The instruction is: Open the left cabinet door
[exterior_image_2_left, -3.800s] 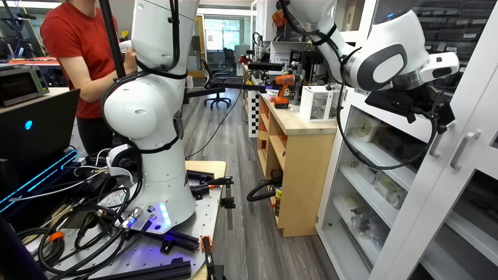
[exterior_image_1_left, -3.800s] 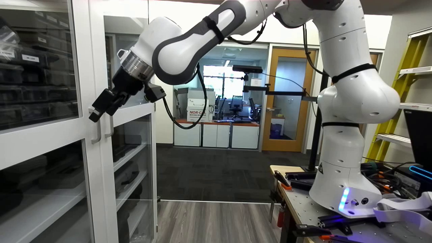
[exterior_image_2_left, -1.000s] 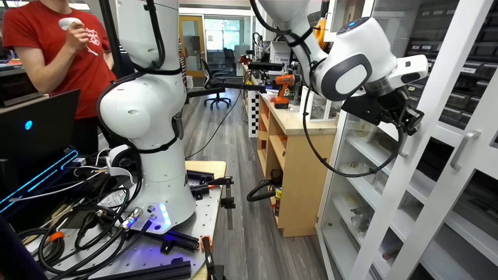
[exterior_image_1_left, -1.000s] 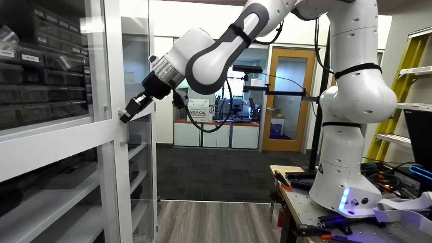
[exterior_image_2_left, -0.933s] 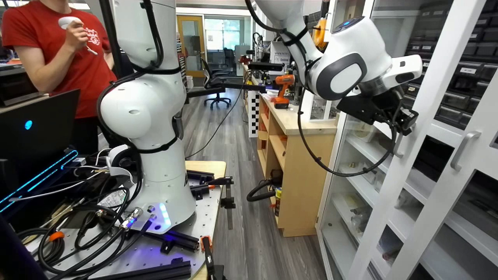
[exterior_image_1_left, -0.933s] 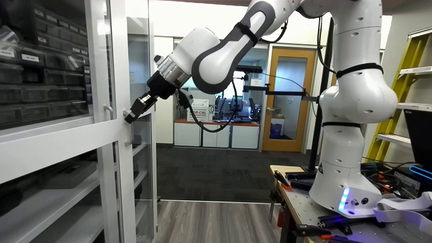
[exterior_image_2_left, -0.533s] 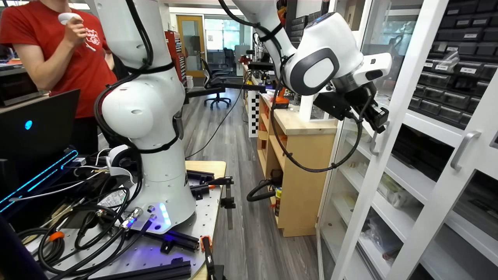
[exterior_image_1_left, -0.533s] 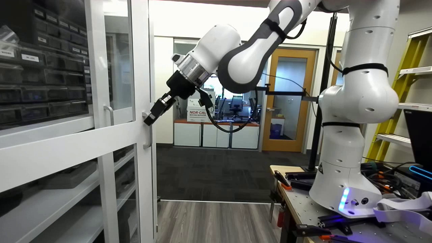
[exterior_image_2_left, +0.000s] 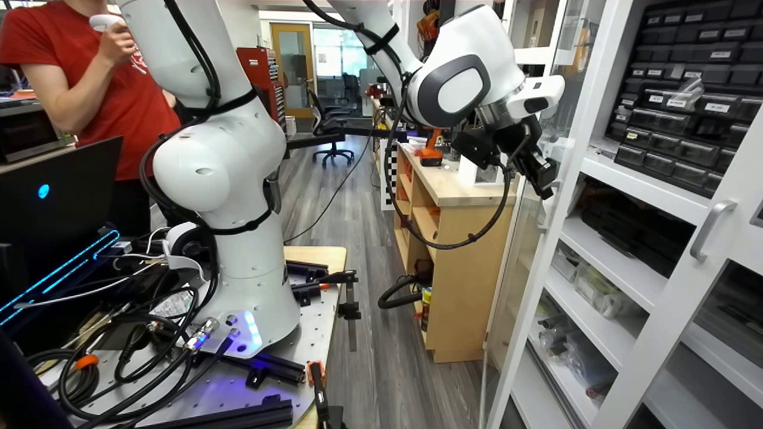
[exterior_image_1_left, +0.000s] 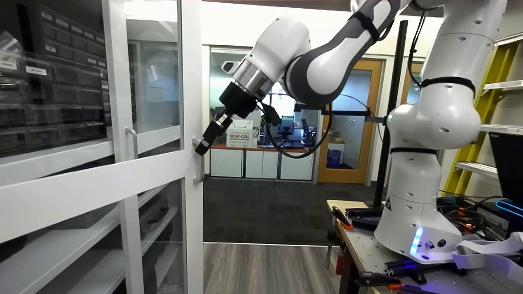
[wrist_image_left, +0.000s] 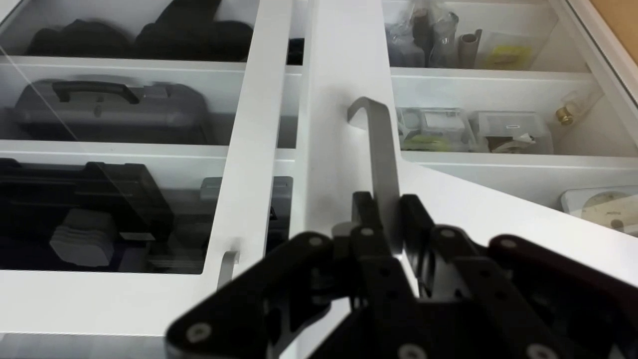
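Left cabinet door: white frame, clear panes; stands ajar, its free edge at the pincer.

Pincer: drawn in tight on the door's slim handle, its fingers touching either side, near the upper end. In the wrist view they cover the gripped stretch and blur toward the lower edge.

Cut off: the door's top and foot, in both exterior views. In an exterior view its crossbar runs out of frame on the side away from the pincer. In an exterior view the door is steeply foreshortened, its stile narrow.

Axis: upright for door and handle alike; the handle runs parallel to the free edge, its lower end below the pincer. That edge points outward from the cabinet, toward the robot base.

Matching door: flush with the cabinet, set back from the pincer.

Drawers: black, deeper in than the pincer; most labels too small to read.

Arm: upper part cut off, above the pincer.

Person: well apart from the pincer; head cut off.
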Available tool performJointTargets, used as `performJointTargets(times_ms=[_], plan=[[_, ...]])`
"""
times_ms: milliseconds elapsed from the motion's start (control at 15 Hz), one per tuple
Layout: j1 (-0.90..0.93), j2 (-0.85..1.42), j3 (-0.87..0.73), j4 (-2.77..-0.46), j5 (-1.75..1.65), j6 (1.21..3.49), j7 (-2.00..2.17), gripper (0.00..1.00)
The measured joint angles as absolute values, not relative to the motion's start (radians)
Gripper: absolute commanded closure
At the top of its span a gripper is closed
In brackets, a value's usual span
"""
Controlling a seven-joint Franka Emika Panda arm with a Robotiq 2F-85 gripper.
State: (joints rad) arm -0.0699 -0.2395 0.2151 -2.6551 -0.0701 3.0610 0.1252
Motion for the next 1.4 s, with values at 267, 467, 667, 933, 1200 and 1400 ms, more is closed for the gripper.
performJointTargets(times_ms=[267,467,667,933,1200,1400], plan=[[-0.061,-0.284,0.228,-2.668,-0.069,2.993,0.142,0.82],[-0.051,-0.298,0.226,-2.666,-0.071,2.953,0.141,0.54],[-0.037,-0.332,0.222,-2.662,-0.080,2.888,0.121,0.35],[-0.032,-0.385,0.212,-2.653,-0.096,2.813,0.112,0.10],[-0.028,-0.421,0.195,-2.646,-0.099,2.748,0.094,0.00],[-0.025,-0.441,0.170,-2.633,-0.099,2.682,0.073,0.00]])
